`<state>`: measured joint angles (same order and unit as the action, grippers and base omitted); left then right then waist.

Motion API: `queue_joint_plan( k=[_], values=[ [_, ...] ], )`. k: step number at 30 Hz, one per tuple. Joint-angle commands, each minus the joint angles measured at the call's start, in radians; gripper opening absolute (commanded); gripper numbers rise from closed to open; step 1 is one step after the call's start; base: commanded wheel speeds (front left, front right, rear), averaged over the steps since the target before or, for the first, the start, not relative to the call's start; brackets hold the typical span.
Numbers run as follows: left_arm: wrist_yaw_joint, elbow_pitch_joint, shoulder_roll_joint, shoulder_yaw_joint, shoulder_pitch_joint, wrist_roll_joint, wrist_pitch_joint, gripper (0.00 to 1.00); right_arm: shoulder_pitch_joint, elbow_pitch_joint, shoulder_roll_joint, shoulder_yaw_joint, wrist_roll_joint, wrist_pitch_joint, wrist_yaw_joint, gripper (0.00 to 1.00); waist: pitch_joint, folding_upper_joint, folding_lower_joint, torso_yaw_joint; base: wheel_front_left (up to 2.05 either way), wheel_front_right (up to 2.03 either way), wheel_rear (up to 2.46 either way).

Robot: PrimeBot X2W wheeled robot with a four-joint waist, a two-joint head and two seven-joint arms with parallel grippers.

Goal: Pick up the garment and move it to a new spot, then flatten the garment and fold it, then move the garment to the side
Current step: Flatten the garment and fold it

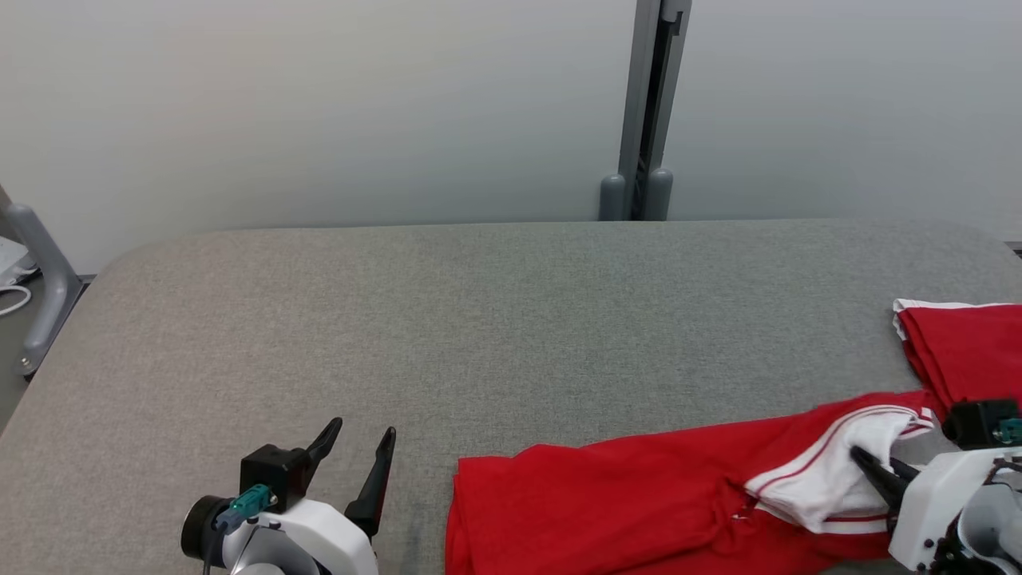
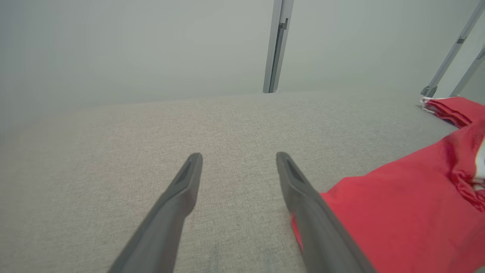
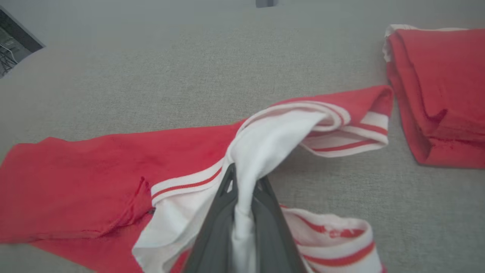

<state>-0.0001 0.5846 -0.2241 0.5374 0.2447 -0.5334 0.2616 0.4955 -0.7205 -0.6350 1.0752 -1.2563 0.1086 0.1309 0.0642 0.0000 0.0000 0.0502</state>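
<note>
garment point(image 1: 607, 503) cut off below; folded pile point(image 1: 970, 343) at right

On the worktop point(image 1: 479, 319), the garment point(image 1: 607, 503) is laid at the near right. A folded pile point(image 1: 970, 351) is set behind its right end.

The left hand point(image 1: 362, 429) sits at the lower left of the head view on its white wrist, its two dark fingers spread apart and pointing up and slightly right; in the left wrist view they rise from the bottom edge with a wide gap between them. The right hand point(image 1: 861, 455) reaches in from the lower right corner, fingers pointing up-left and pinched together on a white fold of the garment point(image 3: 273, 140).
</note>
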Motion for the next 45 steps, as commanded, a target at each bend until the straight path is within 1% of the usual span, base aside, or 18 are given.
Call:
queue_joint_plan(
  k=[1, 7, 12, 15, 16, 21, 29, 36, 40, 45],
  values=[
    [-0.005, 0.002, 0.002, -0.008, -0.013, 0.008, 0.004, 1.0, 0.005, 0.042, -0.008, -0.001, -0.015, -0.014, 0.0, 0.0, 0.01, 0.0, 0.0, -0.013, 0.0, 0.0, 0.0],
    [-0.009, -0.001, 0.015, -0.032, -0.016, 0.017, 0.004, 1.0, -0.013, 0.266, -0.033, -0.014, -0.077, -0.078, 0.0, 0.0, 0.022, 0.0, 0.0, -0.039, 0.0, 0.0, 0.0],
    [-0.015, -0.003, 0.025, -0.054, -0.018, 0.029, 0.004, 1.0, -0.031, 0.415, -0.041, -0.023, -0.104, -0.139, 0.0, 0.0, 0.025, 0.0, 0.0, -0.052, 0.0, 0.0, 0.0],
    [-0.019, -0.004, 0.031, -0.071, -0.019, 0.033, 0.004, 1.0, -0.049, 0.471, -0.025, -0.033, -0.122, -0.173, 0.0, 0.0, 0.024, 0.0, 0.0, -0.054, 0.0, 0.0, 0.0],
    [-0.019, -0.004, 0.031, -0.071, -0.019, 0.033, 0.004, 1.0, -0.049, 0.471, -0.025, -0.033, -0.122, -0.173, 0.0, 0.0, 0.024, 0.0, 0.0, -0.054, 0.0, 0.0, 0.0],
    [-0.024, -0.012, 0.029, -0.113, -0.02, 0.042, 0.004, 1.0, -0.075, 0.516, 0.039, -0.047, -0.126, -0.212, 0.0, 0.0, 0.021, 0.0, 0.0, -0.046, 0.0, 0.0, 0.0],
    [-0.033, -0.022, 0.022, -0.174, -0.016, 0.058, 0.004, 1.0, -0.107, 0.481, 0.203, -0.095, -0.147, -0.217, 0.0, 0.0, 0.009, 0.0, 0.0, -0.002, 0.0, 0.0, 0.0],
    [-0.045, -0.017, 0.022, -0.202, -0.011, 0.073, 0.004, 1.0, -0.124, 0.374, 0.327, -0.109, -0.117, -0.215, 0.0, 0.0, -0.005, 0.0, 0.0, 0.053, 0.0, 0.0, 0.0],
    [-0.053, -0.011, 0.029, -0.206, -0.013, 0.085, 0.004, 1.0, -0.123, 0.306, 0.381, -0.118, -0.091, -0.2, 0.0, 0.0, -0.011, 0.0, 0.0, 0.084, 0.0, 0.0, 0.0],
    [-0.058, -0.012, 0.036, -0.215, -0.013, 0.095, 0.004, 1.0, -0.113, 0.241, 0.419, -0.13, -0.059, -0.184, 0.0, 0.0, -0.022, 0.0, 0.0, 0.12, 0.0, 0.0, 0.0]
  ],
)
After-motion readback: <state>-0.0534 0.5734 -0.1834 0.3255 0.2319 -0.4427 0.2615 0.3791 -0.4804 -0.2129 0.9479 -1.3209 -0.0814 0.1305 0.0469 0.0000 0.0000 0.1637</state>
